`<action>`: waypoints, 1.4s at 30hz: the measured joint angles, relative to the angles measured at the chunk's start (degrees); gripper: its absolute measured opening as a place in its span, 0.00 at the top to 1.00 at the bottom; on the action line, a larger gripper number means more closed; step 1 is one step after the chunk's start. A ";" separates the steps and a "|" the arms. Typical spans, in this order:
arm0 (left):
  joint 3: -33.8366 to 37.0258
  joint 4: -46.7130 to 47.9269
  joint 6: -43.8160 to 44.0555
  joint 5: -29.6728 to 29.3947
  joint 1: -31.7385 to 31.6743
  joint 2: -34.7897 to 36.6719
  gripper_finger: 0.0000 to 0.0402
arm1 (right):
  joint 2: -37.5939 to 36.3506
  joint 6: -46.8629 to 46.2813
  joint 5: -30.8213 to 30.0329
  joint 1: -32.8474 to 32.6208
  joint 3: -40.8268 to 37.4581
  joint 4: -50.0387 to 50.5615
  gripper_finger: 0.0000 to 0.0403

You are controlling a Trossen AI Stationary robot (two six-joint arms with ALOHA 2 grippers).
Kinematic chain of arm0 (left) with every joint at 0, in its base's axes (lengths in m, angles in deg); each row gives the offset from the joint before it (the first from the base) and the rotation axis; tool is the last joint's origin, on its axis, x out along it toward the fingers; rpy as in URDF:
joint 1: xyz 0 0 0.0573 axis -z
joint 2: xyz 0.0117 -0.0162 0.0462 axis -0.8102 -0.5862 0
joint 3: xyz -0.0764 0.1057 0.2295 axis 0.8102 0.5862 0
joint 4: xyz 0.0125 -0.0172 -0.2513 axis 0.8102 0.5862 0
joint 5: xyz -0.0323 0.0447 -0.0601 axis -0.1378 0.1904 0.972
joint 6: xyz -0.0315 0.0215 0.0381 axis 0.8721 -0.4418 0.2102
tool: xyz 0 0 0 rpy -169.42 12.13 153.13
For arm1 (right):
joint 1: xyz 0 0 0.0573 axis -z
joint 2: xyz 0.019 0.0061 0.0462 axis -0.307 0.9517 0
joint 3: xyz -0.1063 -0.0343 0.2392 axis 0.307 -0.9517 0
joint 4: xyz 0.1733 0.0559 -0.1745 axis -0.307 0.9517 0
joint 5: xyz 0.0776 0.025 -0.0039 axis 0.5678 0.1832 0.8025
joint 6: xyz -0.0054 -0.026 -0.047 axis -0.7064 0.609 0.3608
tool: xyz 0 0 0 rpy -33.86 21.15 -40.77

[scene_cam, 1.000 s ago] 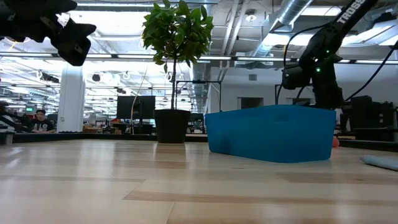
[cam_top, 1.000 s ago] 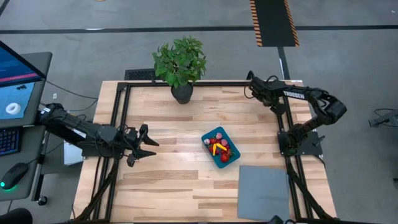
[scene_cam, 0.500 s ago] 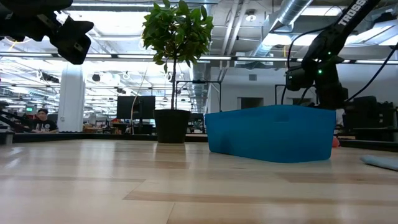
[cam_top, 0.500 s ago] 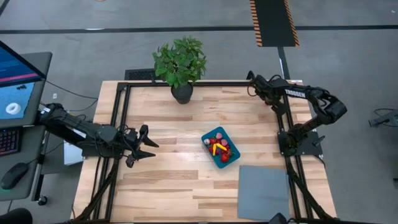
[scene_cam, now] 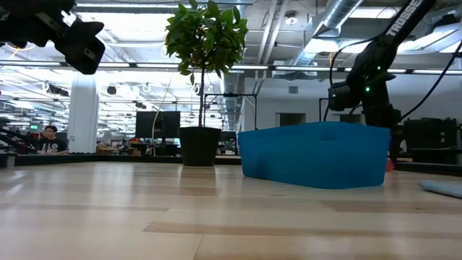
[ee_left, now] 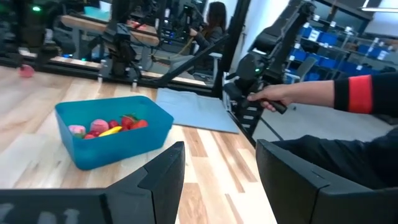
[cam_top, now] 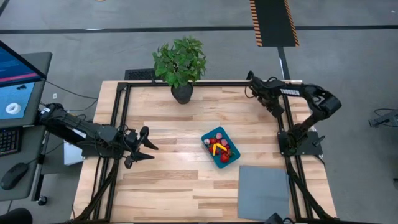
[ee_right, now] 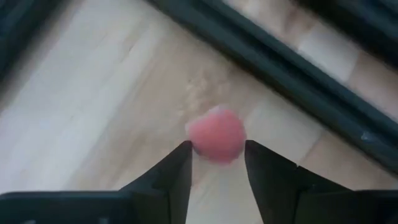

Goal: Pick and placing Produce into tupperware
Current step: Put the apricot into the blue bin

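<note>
While hovering low at the far corner of the counter (cam_top: 174, 186), right gripper (ee_right: 216, 163) half open, fingers on both sides of a pink produce piece (ee_right: 216, 135), not yet clamped. Well away from it, toward the counter middle: tupperware (cam_top: 221, 147) with more produce (cam_top: 219, 148) inside. Left gripper (cam_top: 146, 147) open, empty, facing the tupperware from well apart.
</note>
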 joint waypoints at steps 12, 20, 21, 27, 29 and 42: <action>0.00 0.20 -0.01 0.78 0.00 0.02 0.53 | 5.07 2.99 0.91 -0.14 0.09 0.25 0.63; 0.00 0.30 -0.20 0.54 0.00 0.01 0.53 | 2.33 5.38 -0.42 0.43 -0.21 1.80 0.75; 0.00 0.31 -0.20 0.52 0.00 0.02 0.53 | 2.03 5.93 -0.46 0.39 -0.24 2.18 0.76; 0.00 0.29 -0.22 0.11 0.00 0.00 0.53 | 0.90 9.76 -0.34 -2.30 -0.22 -0.68 0.77; 0.00 0.24 -0.24 -0.53 0.00 0.02 0.53 | 0.42 10.85 -0.05 -4.08 -0.21 -0.71 0.76; 0.00 0.00 -0.22 -3.71 0.00 0.00 0.53 | -13.75 23.05 -1.02 -23.73 -0.15 -3.04 0.77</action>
